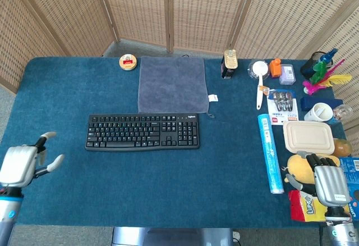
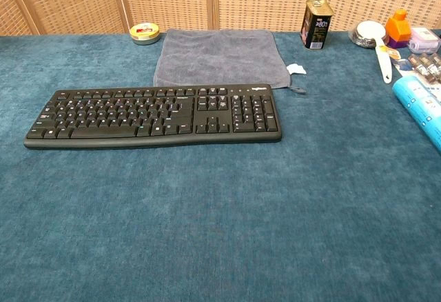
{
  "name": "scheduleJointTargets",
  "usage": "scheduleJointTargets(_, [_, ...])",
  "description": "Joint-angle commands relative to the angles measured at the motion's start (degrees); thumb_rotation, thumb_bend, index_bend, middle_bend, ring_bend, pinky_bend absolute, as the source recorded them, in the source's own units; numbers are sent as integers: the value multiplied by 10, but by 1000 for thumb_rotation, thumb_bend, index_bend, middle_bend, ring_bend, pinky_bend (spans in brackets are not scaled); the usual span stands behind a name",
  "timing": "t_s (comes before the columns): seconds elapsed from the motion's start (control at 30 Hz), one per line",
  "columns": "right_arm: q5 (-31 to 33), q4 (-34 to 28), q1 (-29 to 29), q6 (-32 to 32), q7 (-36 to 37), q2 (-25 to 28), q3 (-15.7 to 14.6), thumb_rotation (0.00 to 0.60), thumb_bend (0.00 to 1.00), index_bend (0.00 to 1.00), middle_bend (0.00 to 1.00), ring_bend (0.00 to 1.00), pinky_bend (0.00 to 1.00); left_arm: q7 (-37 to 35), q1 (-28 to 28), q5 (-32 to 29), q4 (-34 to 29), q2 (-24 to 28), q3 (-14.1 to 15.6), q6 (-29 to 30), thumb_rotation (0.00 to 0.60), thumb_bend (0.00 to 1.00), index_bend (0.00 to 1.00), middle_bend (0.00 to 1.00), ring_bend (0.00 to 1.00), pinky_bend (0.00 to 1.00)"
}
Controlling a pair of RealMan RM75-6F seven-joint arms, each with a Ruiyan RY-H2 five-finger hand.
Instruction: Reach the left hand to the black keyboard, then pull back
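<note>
The black keyboard (image 1: 143, 132) lies flat on the blue table cloth, left of centre, and also fills the left middle of the chest view as the keyboard (image 2: 154, 116). My left hand (image 1: 22, 164) hovers at the table's left front corner, well clear of the keyboard's left end, fingers spread and holding nothing. My right hand (image 1: 328, 185) sits at the front right edge, fingers extended over a yellow soft item, gripping nothing. Neither hand shows in the chest view.
A grey towel (image 1: 173, 83) lies behind the keyboard, a round tin (image 1: 128, 62) at its left. A can (image 1: 229, 63), a blue tube (image 1: 268, 151), a lidded box (image 1: 308, 137), a snack bag (image 1: 305, 206) and small items crowd the right side.
</note>
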Motion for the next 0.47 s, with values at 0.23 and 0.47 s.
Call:
scheduleJointTargets(0.23, [-2,7,0,1,4,-8,-2,0,257,272,366,383,340,-29,79,58,11,-10,33,90,0,147,227,764,724,671])
scheduleJointTargets(0.47, [-4,7,4,2,5,-9,-1,0,257,272,366,383,340,-25,83,59,7,-10,26,79,0,147,227,763,725,671])
